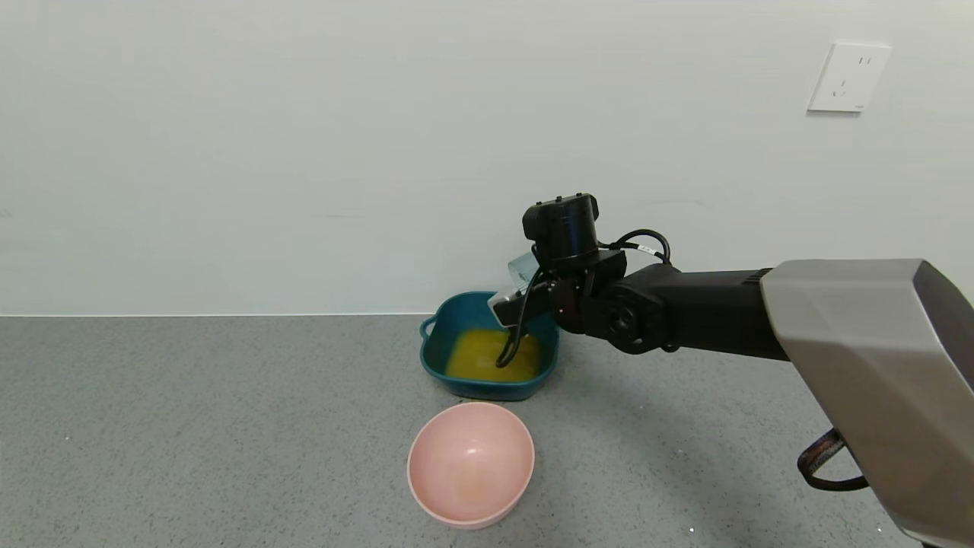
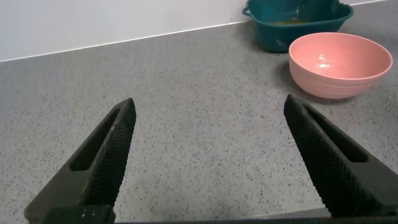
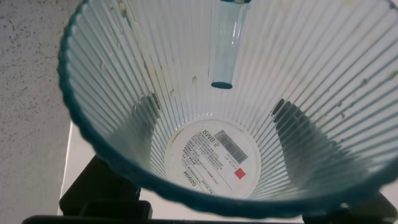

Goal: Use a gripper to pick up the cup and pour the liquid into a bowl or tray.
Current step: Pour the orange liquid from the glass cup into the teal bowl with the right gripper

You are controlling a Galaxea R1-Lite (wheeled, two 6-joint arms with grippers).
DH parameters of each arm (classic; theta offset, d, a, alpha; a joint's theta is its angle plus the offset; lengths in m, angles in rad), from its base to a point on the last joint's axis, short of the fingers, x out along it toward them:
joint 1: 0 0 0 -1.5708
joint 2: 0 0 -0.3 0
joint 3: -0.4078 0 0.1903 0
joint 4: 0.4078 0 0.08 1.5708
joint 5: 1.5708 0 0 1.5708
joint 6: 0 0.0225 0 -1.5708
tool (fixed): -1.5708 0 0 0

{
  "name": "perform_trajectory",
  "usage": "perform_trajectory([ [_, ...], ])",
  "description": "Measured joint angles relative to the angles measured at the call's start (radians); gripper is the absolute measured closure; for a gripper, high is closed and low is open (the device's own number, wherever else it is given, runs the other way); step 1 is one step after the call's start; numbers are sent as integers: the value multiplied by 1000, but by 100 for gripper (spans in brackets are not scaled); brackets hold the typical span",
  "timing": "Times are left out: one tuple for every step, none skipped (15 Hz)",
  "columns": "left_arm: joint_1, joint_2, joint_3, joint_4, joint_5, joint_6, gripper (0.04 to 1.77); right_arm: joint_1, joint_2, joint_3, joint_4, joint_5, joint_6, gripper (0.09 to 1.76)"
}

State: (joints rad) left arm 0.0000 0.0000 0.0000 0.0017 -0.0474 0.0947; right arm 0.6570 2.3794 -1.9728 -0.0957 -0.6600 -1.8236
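My right gripper [image 1: 519, 288] is shut on the cup [image 1: 522, 268] and holds it tipped on its side above the dark teal dish [image 1: 436, 340]. The orange-yellow liquid [image 1: 487, 356] lies pooled in the dish. In the right wrist view the ribbed cup [image 3: 211, 68] fills the picture and is empty, with only a few droplets on its wall. My fingers [image 3: 287, 115] show as dark shapes through the wall on both sides. My left gripper [image 2: 208, 109] is open and empty, well above the grey table, out of the head view.
A round pink bowl [image 1: 470, 464] stands empty in front of the dish; it also shows in the left wrist view [image 2: 339, 62], with the dish [image 2: 298, 28] behind it. The white wall runs just behind the dish. A wall socket [image 1: 848, 76] is at upper right.
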Motion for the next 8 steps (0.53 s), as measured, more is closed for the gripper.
perform_trajectory([
  [0, 0, 0, 0, 0, 0, 9, 1, 0, 0, 0, 0, 2, 50],
  [0, 0, 0, 0, 0, 0, 9, 0, 0, 0, 0, 0, 5, 50],
  [0, 0, 0, 0, 0, 0, 9, -1, 0, 0, 0, 0, 9, 50],
  [0, 0, 0, 0, 0, 0, 9, -2, 0, 1, -4, 0, 12, 50],
  [0, 0, 0, 0, 0, 0, 9, -3, 0, 3, -18, 2, 13, 50],
  [0, 0, 0, 0, 0, 0, 9, -5, 0, 5, -44, 6, 14, 50],
  [0, 0, 0, 0, 0, 0, 9, -9, 1, 10, -67, 8, 27, 50],
  [0, 0, 0, 0, 0, 0, 9, -11, 2, 20, -92, 8, 56, 50],
])
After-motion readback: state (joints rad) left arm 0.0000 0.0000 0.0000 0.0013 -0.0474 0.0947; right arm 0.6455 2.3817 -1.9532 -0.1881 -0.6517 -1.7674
